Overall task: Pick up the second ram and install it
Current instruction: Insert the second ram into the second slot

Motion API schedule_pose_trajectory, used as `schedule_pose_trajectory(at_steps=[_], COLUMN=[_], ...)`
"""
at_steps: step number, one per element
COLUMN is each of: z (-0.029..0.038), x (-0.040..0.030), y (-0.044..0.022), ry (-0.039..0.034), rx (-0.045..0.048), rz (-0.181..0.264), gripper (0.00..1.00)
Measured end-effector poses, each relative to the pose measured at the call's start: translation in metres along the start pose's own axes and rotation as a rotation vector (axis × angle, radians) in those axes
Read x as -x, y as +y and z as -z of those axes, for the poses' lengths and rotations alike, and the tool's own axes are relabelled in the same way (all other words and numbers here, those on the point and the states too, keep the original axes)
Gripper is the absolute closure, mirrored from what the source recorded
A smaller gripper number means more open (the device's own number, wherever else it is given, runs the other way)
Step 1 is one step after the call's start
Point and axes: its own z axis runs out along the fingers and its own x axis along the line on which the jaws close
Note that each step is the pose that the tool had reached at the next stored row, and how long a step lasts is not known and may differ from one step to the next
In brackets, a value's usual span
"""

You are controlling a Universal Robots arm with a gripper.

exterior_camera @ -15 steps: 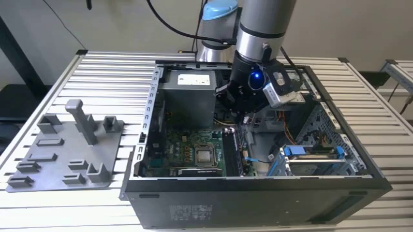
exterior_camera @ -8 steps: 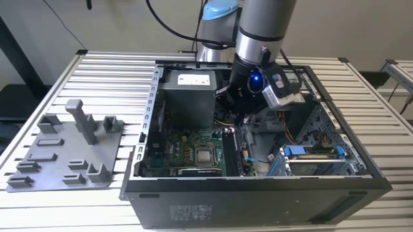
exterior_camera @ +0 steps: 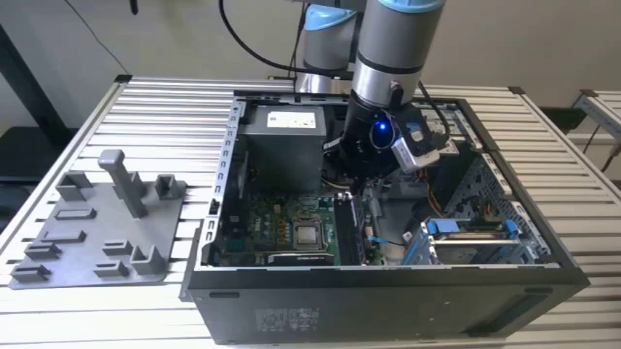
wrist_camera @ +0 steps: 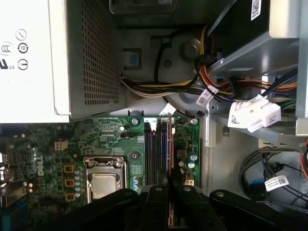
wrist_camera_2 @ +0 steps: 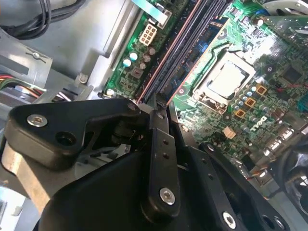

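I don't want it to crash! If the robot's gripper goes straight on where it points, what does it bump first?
Probably the long dark memory slots on the green circuit board, under the black gripper; the gap is unclear.

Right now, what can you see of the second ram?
The second ram shows edge-on in the first wrist view: a thin, long, dark strip with a coppery edge, upright along the memory slots of the green motherboard. One end lies between the fingers of the gripper, which is shut on it. Whether it is fully seated cannot be told.
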Motion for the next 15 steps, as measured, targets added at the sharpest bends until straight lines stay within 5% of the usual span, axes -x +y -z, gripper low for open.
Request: schedule_pose_trajectory(at_steps=[15], z=[-0.0065], x=[-0.0094], y=[-0.0016], ry=[-0.0028], rx=[-0.0002], rz=[0.001], gripper=[0.86])
